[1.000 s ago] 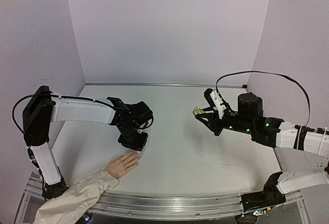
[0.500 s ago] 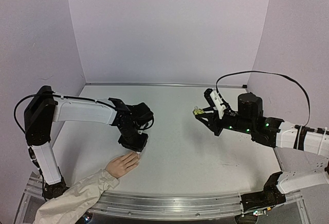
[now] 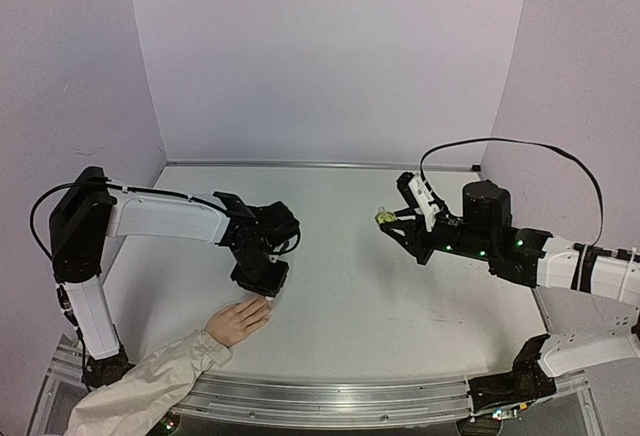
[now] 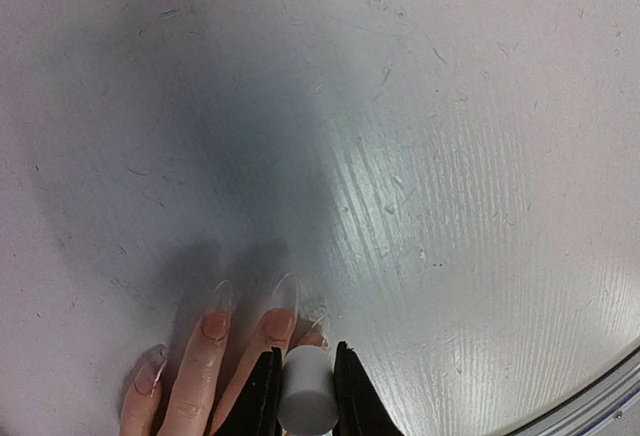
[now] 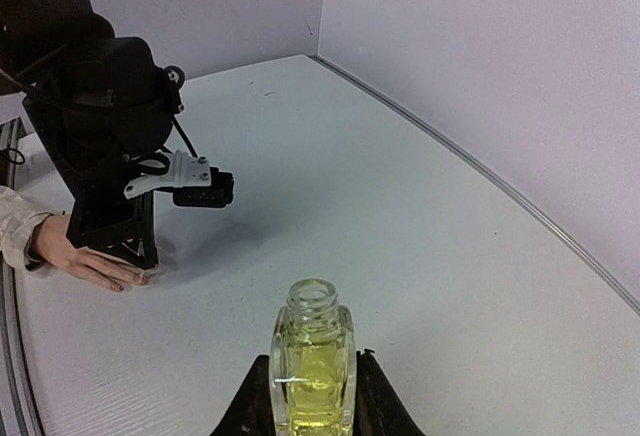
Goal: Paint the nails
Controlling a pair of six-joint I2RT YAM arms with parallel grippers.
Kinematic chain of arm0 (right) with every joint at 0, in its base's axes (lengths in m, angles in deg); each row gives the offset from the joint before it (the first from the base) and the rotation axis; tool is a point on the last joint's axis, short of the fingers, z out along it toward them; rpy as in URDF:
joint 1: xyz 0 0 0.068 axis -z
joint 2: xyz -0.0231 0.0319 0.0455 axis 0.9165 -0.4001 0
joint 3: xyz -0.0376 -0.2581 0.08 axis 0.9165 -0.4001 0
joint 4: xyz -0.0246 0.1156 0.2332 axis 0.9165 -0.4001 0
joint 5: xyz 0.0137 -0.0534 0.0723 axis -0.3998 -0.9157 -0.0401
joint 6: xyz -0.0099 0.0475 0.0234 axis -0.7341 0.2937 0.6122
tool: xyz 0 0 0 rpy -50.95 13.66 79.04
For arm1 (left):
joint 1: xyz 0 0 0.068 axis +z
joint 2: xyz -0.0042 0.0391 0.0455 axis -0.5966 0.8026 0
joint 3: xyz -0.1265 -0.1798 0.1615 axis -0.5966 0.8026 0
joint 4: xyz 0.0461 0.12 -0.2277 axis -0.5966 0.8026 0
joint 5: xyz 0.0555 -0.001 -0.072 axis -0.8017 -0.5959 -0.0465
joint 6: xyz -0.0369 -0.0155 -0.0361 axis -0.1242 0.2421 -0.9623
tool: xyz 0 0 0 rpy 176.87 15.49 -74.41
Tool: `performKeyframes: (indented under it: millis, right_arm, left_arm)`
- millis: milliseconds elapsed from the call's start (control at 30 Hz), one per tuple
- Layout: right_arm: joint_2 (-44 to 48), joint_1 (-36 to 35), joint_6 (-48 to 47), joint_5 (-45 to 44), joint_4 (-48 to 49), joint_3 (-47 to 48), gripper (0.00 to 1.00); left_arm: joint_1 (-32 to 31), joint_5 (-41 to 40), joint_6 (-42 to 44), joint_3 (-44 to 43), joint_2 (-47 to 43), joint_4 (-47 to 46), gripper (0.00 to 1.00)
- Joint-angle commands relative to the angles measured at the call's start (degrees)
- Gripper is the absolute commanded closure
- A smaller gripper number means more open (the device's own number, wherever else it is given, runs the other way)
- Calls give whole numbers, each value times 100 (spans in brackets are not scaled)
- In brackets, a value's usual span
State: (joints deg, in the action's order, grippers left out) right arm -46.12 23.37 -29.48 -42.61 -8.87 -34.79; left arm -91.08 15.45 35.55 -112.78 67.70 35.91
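Observation:
A pale peach hand (image 3: 238,321) with a beige sleeve (image 3: 150,386) lies flat at the table's near left. Its long, clear nails (image 4: 286,290) point away from me in the left wrist view. My left gripper (image 3: 269,297) points down over the fingertips. It (image 4: 306,353) is shut on a white cap (image 4: 305,396), right above one nail (image 4: 318,313). Whatever hangs under the cap is hidden. At mid right, my right gripper (image 3: 386,220) holds a small open bottle of yellow-green liquid (image 3: 382,218) above the table. In the right wrist view the bottle (image 5: 314,321) stands upright in the right gripper (image 5: 314,359).
The white tabletop (image 3: 350,286) is ringed by lilac walls (image 3: 330,56). A metal rail (image 3: 340,396) runs along the near edge. A black cable (image 3: 520,146) loops above the right arm.
The left arm has crept very slightly to the right over the fingertips. The right arm and the bottle have stayed still.

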Motion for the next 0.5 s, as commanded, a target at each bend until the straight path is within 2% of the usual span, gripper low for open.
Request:
performKeyframes:
  millis: [0, 467]
  right_arm:
    - [38, -2, -15, 24, 320, 111, 100]
    - [-4, -2, -21, 14, 320, 117, 100]
  left_arm:
    - [-30, -6, 16, -234, 54, -85, 100]
    - [-30, -6, 72, -376, 158, -98, 100]
